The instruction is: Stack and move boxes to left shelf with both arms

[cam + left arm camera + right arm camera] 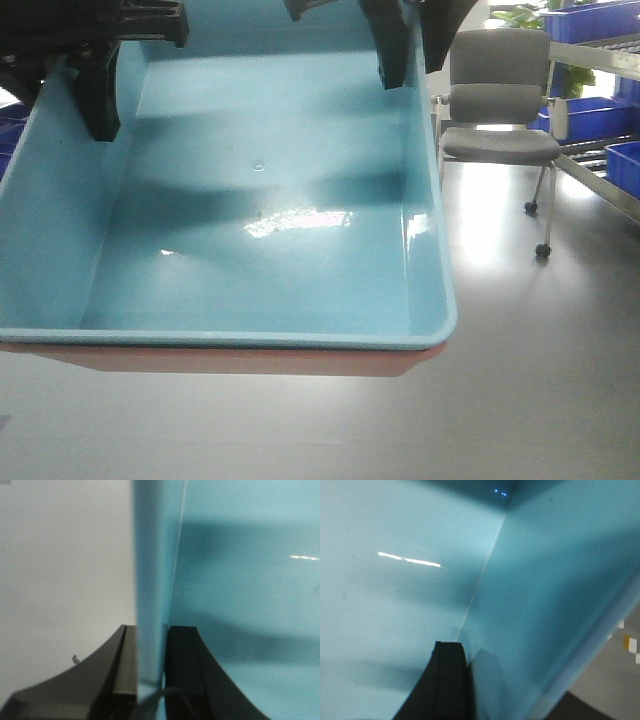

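Observation:
The light sky blue box (260, 240) sits nested in the salmon pink box, of which only a strip of rim (250, 358) shows under its near edge. The stack hangs in the air above the grey floor. My left gripper (100, 90) is shut on the blue box's left wall; in the left wrist view (150, 630) one finger is outside the wall and one inside. My right gripper (392, 50) is shut on the right wall; in the right wrist view (510, 680) the inner finger (451, 670) lies against the wall. The left shelf is mostly out of view.
A grey office chair (500, 100) on castors stands at the back right. Behind it a steel rack (610, 170) holds dark blue crates (600, 115). Glossy grey floor (540, 380) lies below and to the right of the stack.

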Available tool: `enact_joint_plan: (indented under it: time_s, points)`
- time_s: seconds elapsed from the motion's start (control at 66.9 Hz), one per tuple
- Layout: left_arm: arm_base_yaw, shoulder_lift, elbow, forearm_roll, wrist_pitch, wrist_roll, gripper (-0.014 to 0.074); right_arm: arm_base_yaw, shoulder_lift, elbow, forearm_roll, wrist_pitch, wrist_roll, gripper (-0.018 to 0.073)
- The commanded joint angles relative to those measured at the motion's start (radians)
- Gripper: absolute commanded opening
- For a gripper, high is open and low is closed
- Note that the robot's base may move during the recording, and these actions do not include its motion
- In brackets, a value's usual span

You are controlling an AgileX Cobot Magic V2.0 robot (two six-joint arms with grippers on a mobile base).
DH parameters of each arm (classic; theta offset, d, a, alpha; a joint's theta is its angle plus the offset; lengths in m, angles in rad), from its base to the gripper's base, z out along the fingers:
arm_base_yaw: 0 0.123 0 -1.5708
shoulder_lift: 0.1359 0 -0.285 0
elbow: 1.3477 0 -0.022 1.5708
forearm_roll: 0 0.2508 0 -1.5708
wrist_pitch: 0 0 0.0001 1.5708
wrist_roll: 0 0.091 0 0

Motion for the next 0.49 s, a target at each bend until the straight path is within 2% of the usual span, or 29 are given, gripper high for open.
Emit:
enact_joint_plan:
  time_s: [0.0, 0.478]
  points:
    - [-0.041, -0.048, -0.062, -0.095, -0.239, -0.015, -0.0010, 0.042, -0.049, -0.043, 0.093, -0.192, -0.019, 0.0055]
    - [-0.041, -0.048, -0.062, -0.095, -0.239, -0.015, -0.0010, 0.042, -0.049, -0.043, 0.093, -0.192, -0.019, 0.0055]
